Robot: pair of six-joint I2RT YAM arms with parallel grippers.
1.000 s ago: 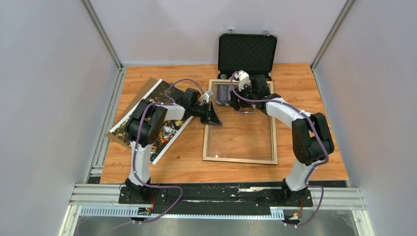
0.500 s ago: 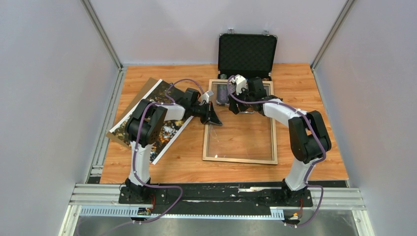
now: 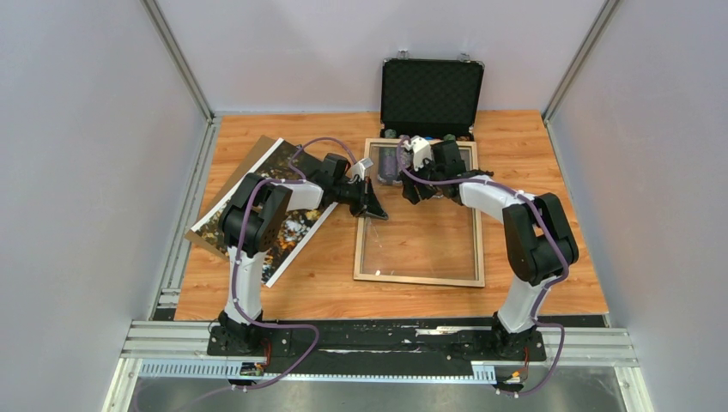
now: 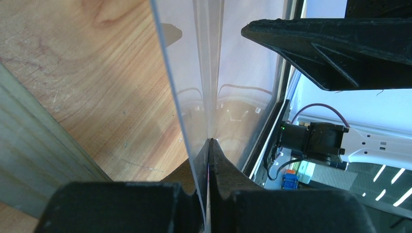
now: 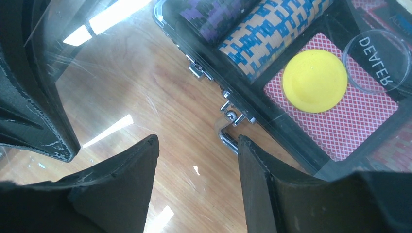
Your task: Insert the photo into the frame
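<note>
1. Photo: lies face up on the counter, well out to the outer side of the left fingers. The left arm crosses its middle, so only the far and near ends show.
2. Photo, appearance: dark trees with orange-yellow leaves and a white strip along the long edge nearer the fingers. A brown backing panel pokes out from under its far corner.
3. Frame: thin light-wood rails, far end over the open chip case, below both sets of fingers. Its far rail is partly covered by the right arm.
4. Clear sheet: sits within the frame and is glossy with glare. The left wrist view shows it edge-on.
5. Left fingers: closed tight on the clear sheet's edge, beside the frame's left rail.
6. Right fingers: spread apart with nothing between them. Cannot tell whether the tips touch the sheet.
7. Chip case: open, just beyond the right fingertips. Chip rows, a yellow disc and red-backed cards are visible, the rows cut off at the picture edge.
</note>
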